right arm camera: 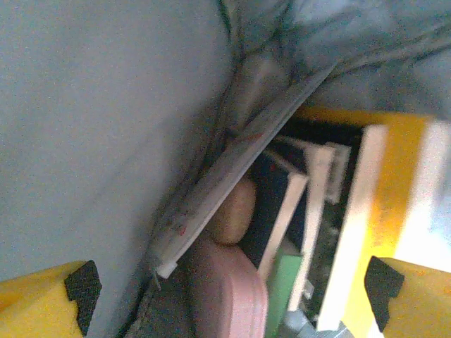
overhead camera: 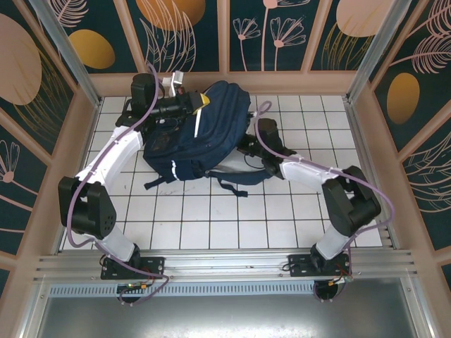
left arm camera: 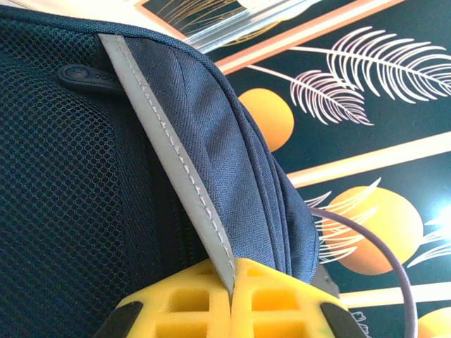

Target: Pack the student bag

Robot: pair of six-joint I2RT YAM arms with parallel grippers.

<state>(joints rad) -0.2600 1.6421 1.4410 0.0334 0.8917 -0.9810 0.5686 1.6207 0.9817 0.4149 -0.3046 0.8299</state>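
Note:
The student bag (overhead camera: 201, 134), navy with white stripes, lies at the back middle of the tiled table. My left gripper (overhead camera: 199, 103) is at its top edge. In the left wrist view its yellow fingers (left arm camera: 183, 303) are shut on the bag's grey reflective stripe (left arm camera: 169, 155), beside the mesh panel (left arm camera: 70, 183). My right arm (overhead camera: 282, 163) reaches into the bag from the right. In the right wrist view my right gripper (right arm camera: 229, 301) is inside the bag, open wide with nothing between its fingers. Ahead of it are a pink case (right arm camera: 225, 278), a peach object (right arm camera: 234, 211) and upright books (right arm camera: 285, 204).
Dark straps (overhead camera: 232, 184) trail from the bag toward the near side. Grey lining (right arm camera: 106, 127) walls the left of the bag's inside, and a yellow-edged book (right arm camera: 394, 183) stands at the right. Patterned walls (overhead camera: 42, 105) close the table on three sides.

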